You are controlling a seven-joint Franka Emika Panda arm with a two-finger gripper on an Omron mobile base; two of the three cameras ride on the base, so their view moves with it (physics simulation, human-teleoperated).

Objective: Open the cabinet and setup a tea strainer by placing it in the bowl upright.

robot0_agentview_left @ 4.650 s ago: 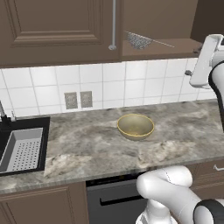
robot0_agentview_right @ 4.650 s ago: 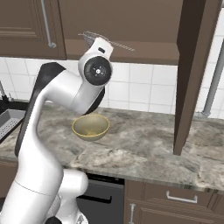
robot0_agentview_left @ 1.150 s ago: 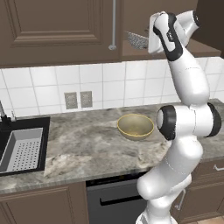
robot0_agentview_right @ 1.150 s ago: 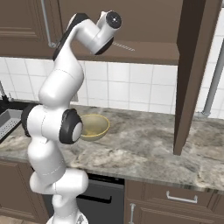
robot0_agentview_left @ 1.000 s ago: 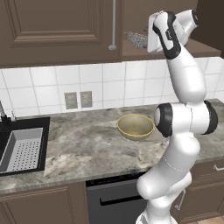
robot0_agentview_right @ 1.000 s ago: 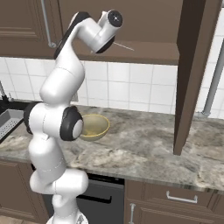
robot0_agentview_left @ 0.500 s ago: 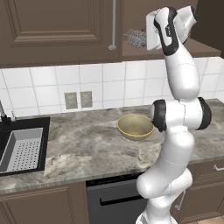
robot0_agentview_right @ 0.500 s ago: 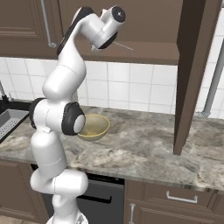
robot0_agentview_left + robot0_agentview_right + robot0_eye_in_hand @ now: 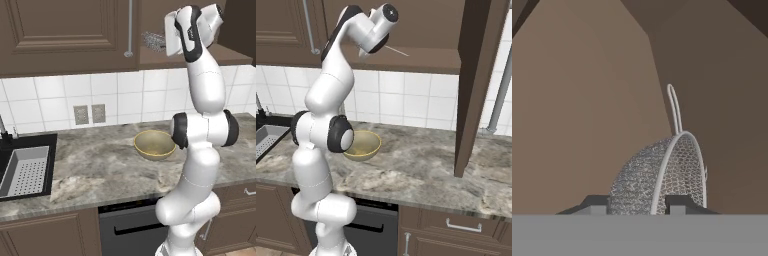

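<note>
The dark brown cabinet [image 9: 65,30] stands with its right door [image 9: 476,85] swung open. On its bottom shelf lies the tea strainer [image 9: 152,41], a silver mesh basket [image 9: 657,175] with a thin wire handle [image 9: 398,51] running back past the hand. My gripper [image 9: 637,204] is raised into the cabinet [image 9: 166,42], its two fingertips [image 9: 594,204] pressed against the sides of the mesh, shut on it. The mustard-yellow bowl [image 9: 154,145] sits on the counter below [image 9: 363,145], with nothing inside.
A black sink holds a grey perforated tray [image 9: 25,170] at the far left. Two wall outlets [image 9: 90,114] sit on the tiled backsplash. The open door hangs over the counter's right part. A marble counter [image 9: 95,165] stretches between sink and bowl.
The fingers have closed from wide open onto the strainer's mesh. The hand has pushed slightly further into the cabinet.
</note>
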